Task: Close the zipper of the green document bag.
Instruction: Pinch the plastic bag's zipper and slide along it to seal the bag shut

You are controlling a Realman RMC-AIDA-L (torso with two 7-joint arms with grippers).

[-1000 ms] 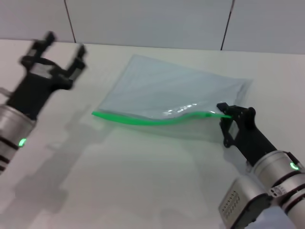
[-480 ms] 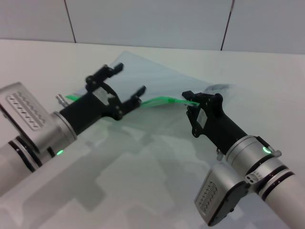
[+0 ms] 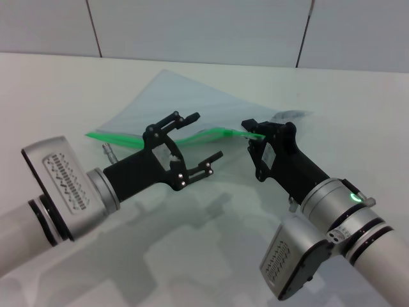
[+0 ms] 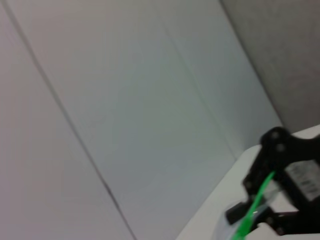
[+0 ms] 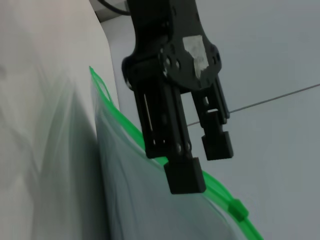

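Observation:
The green document bag [image 3: 166,102] is a translucent pouch on the white table, with its near edge raised. The zipper [image 3: 112,137] runs as a bright green strip along that edge. My right gripper [image 3: 254,131] is shut on the strip's right end and holds it off the table. My left gripper [image 3: 199,137] is open, with one finger [image 3: 185,118] on each side of the strip. In the right wrist view the left gripper [image 5: 202,162] straddles the bag [image 5: 150,200] edge, and a small green slider [image 5: 239,209] sits on the strip just beyond it. The left wrist view shows the right gripper [image 4: 270,172] pinching the zipper [image 4: 252,205].
The white table [image 3: 211,256] stretches in front of both arms. A panelled wall [image 3: 192,25] with dark seams stands behind the bag. The two arms meet close together over the table's middle.
My left arm swung in from the far left to the zip strip, then moved right along it. My right gripper lifted the strip's end and carried it leftward.

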